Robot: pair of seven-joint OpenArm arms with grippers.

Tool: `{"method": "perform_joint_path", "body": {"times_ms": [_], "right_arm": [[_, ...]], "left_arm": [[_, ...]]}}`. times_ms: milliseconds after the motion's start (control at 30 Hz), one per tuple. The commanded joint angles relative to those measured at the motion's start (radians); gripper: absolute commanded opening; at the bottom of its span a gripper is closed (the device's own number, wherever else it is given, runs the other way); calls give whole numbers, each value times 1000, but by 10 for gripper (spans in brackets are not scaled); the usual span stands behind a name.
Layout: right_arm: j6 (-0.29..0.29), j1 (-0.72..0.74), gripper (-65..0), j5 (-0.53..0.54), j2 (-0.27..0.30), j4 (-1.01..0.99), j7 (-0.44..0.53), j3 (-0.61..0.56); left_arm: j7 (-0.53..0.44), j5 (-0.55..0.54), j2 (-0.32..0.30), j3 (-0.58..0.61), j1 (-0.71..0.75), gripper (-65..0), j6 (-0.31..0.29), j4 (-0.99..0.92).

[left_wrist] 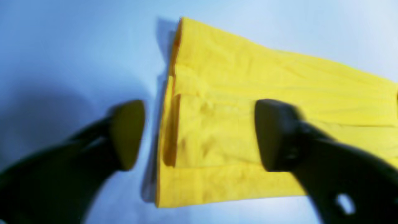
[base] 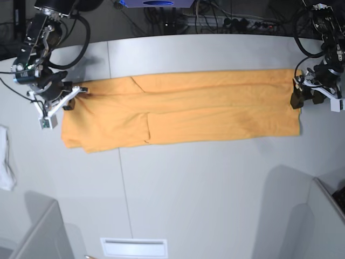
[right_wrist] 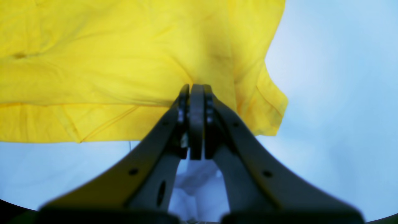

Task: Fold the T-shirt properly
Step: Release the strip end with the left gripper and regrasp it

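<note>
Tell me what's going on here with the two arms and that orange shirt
A two-armed robot is folding the T-shirt, which lies on the table as a long band with its sides folded in. The right pincer is shut on the shirt's edge at one end. The left pincer is open at the other end, straddling that edge.

Matt creased cloth T-shirt (base: pixel 215 105) on a smooth matt table (base: pixel 215 189)

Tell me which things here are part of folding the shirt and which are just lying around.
Part of the job:
T-shirt, folded into a long strip on the table
right gripper, shut on the T-shirt's edge
left gripper, open over the other end

Lying about:
white cloth at the table's edge
cables behind the table
</note>
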Motion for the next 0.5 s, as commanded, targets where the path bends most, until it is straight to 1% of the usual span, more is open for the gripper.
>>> {"method": "perform_joint_path", "body": {"times_ms": [0, 33, 167, 233, 333, 467], "right_arm": [[1, 9, -650, 7, 9, 14, 16, 3], [1, 8, -650, 7, 9, 14, 16, 3], [1, 8, -650, 7, 9, 14, 16, 6], [1, 8, -650, 7, 9, 14, 16, 6], [1, 8, -650, 7, 6, 14, 16, 6], [1, 9, -650, 7, -25, 14, 16, 6]], "left_arm": [[-16, -11, -22, -8, -4, -46, -10, -8], [-14, -11, -36, -7, -5, -41, -17, -25], [-14, -11, -62, 1, -50, -86, -46, -136], [-14, -11, -88, 6, -70, -94, -68, -206], [-14, -11, -107, 49, -94, -95, -92, -257], [-19, -11, -114, 118, -96, -95, -88, -263]]}}
